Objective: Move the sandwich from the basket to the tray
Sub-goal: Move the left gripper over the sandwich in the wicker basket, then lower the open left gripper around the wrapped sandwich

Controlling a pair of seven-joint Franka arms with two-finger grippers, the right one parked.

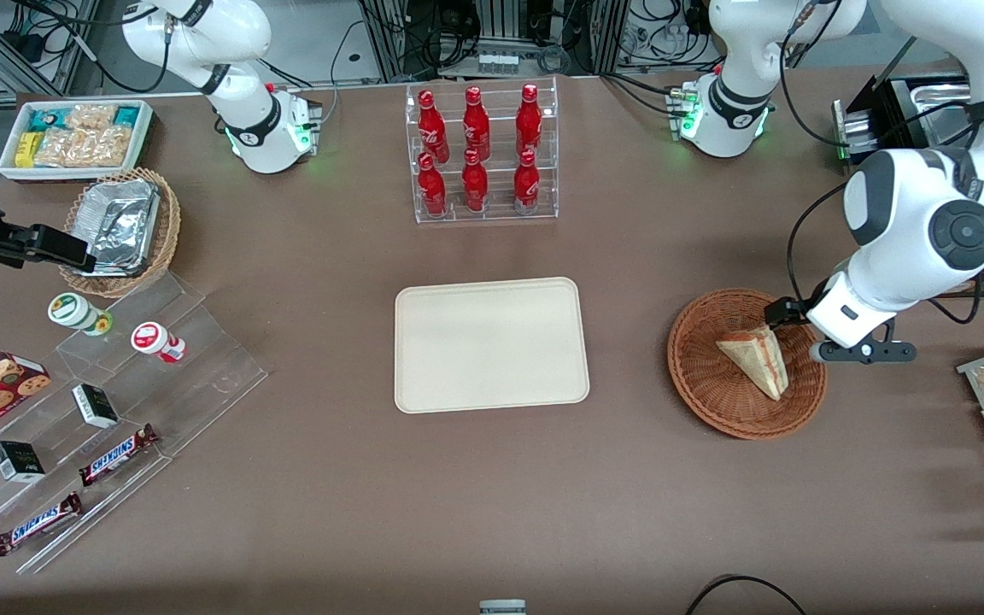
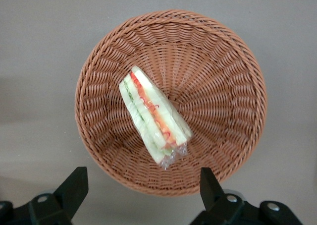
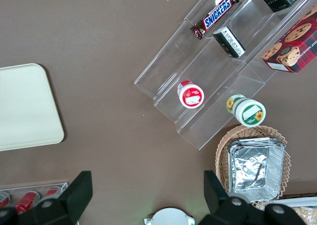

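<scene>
I see the sandwich (image 2: 153, 117) lying on its side in the basket (image 1: 714, 376), near the middle of the woven floor, its red, orange and green filling edge facing up toward my wrist camera and a clear wrap bunched at one end. It touches only the wicker; nothing grips it. My end effector (image 2: 141, 193) hangs above the basket with its fingers (image 2: 73, 188) spread wide, wider than the sandwich is thick, and they hold nothing and touch nothing. From the front camera the end effector (image 1: 799, 329) sits over the basket's rim on the side farther from that camera, just beside the sandwich's (image 1: 757, 360) upper corner. The basket rests on the brown table (image 1: 492, 495) toward the working arm's end. The tray (image 1: 490, 344) lies flat in the middle of the table, well apart from the basket, with nothing on it. Farther from the front camera than the tray stands a clear rack of red bottles (image 1: 480, 152). Toward the parked arm's end I see a tan wicker basket with foil trays (image 1: 120, 229), a white bin of snack packets (image 1: 75, 137), and clear stepped shelves (image 1: 108, 427) carrying candy bars and small boxes.
</scene>
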